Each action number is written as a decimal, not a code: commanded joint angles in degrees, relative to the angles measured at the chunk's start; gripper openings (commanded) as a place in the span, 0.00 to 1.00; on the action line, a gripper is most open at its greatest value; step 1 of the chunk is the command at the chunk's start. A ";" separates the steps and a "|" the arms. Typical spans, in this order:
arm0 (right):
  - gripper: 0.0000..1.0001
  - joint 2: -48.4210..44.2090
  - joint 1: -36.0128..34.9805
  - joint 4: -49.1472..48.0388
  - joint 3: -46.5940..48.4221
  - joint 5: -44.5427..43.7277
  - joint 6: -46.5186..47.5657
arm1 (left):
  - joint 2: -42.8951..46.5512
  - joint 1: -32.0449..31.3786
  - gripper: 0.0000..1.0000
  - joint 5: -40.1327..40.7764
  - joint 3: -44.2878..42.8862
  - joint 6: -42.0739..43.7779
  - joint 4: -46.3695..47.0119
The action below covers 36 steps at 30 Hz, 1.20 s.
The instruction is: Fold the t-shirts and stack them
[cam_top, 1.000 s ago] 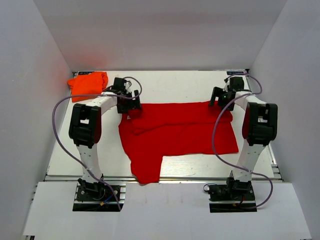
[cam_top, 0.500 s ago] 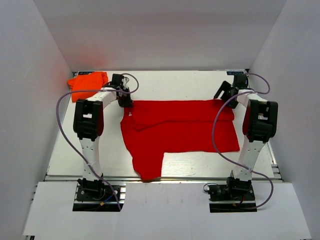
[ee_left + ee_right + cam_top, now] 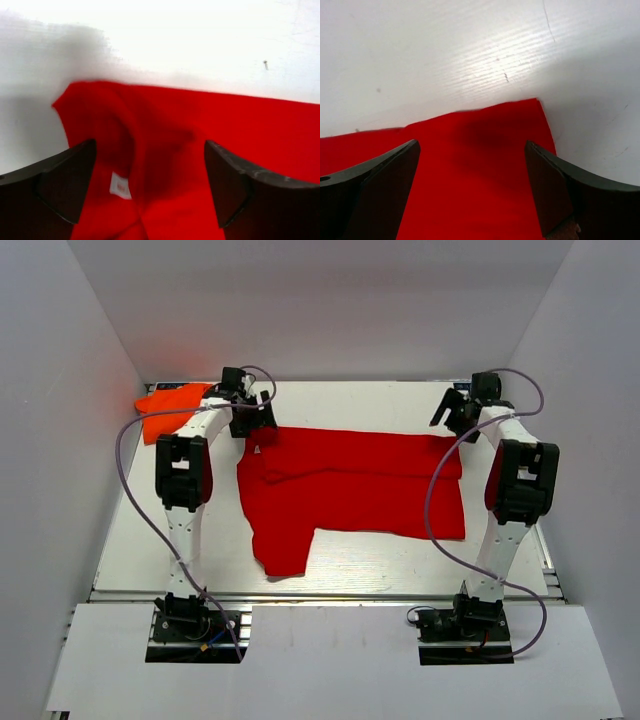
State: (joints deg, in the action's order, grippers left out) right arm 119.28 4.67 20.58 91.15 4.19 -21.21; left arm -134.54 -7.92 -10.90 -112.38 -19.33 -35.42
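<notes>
I have my left fingers (image 3: pixel 55 190) and right fingers (image 3: pixel 370 192) spread, holding nothing, over the far corners of the red tee (image 3: pixel 350 490), which has slid back across the desk (image 3: pixel 350 405) since a second ago, so another fold seems next.

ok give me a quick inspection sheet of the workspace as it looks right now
surface: white table, no spills or marks seen from the top view
job's things: red t-shirt spread mid-table, partly folded, white neck label showing; orange t-shirt folded at the far left corner, apart from the red one
clutter: nothing seen
grippers: left gripper open over the red shirt's collar end; right gripper open over its far right corner
cables: purple cables loop loosely along each arm, the right one hanging over the shirt
surroundings: white walls on three sides
</notes>
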 commanded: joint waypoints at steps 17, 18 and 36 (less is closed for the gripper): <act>0.90 -47.64 -0.71 2.79 -36.12 -6.38 -1.90 | 56.68 -1.48 1.00 4.67 47.82 -8.08 -1.07; 0.90 -49.22 -0.71 3.24 -39.18 -6.64 -2.60 | 59.89 -1.48 1.00 3.26 56.74 -10.53 0.34; 0.90 -69.80 -0.62 5.53 -62.32 -9.19 -5.77 | 89.72 -5.17 0.59 -6.50 87.15 -16.88 -3.09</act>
State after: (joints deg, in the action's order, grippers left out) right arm 49.45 3.75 27.24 29.26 -3.55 -25.52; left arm -44.62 -12.58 -14.28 -26.41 -35.62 -41.10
